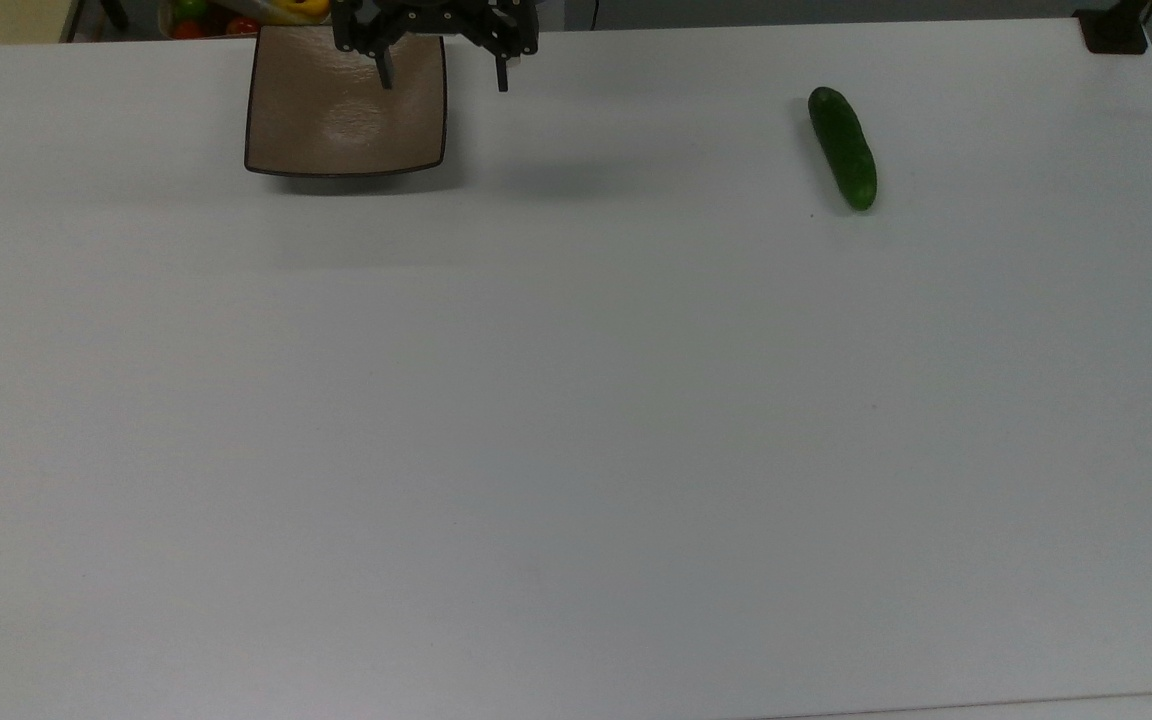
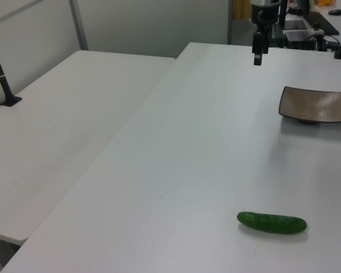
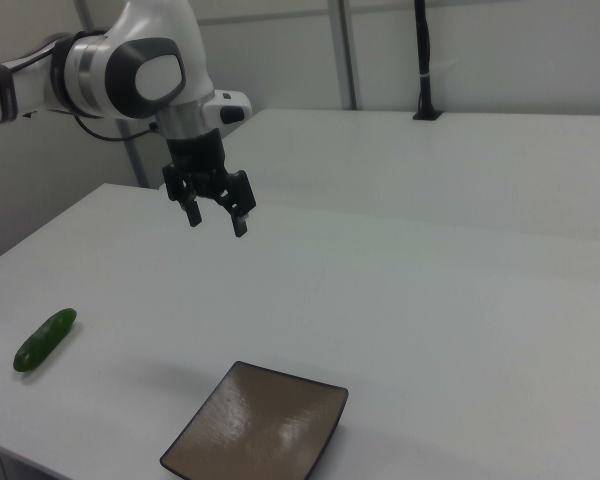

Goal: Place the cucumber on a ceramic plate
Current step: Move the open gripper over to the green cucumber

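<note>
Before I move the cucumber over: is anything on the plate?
No. The ceramic plate is bare; the gripper hangs open above the table, and the cucumber lies apart.

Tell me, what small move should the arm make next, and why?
Probably a sideways move toward the cucumber, on the top view's right. The end effector hangs open and empty in the air near the plate, and the cucumber lies alone on the table, far from both, so it must be reached first.
</note>
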Available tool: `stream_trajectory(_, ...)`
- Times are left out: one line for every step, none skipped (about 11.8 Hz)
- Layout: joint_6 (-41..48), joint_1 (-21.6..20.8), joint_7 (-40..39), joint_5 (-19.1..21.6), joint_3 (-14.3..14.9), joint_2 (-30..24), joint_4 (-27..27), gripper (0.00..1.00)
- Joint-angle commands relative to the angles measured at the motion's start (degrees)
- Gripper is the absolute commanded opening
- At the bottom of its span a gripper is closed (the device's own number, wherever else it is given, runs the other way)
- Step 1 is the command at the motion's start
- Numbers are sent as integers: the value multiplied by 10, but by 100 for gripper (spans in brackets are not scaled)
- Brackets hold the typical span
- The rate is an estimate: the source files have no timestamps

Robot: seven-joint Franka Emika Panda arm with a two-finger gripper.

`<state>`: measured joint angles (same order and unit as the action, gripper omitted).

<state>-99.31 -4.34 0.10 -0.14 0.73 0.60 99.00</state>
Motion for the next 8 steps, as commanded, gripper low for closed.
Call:
stream_trajectory(5, 1, -5, 8, -4, -16, 8, 100)
stream_trajectory(6, 1, -5, 8, -4, -11, 9, 100)
stream_trajectory(4, 4, -5, 12, -5, -10, 11, 100)
stream_trajectory(5, 3, -4, 18, -6, -8, 7, 100)
stream_trajectory(3, 6, -5, 27, -6, -8, 7, 100)
stream_trajectory(3, 6, -5, 32, -6, -7, 2, 100)
stream_trajectory(3, 4, -5, 33, -6, -7, 1, 100)
stream_trajectory(3, 2, -5, 34, -8, -8, 2, 100)
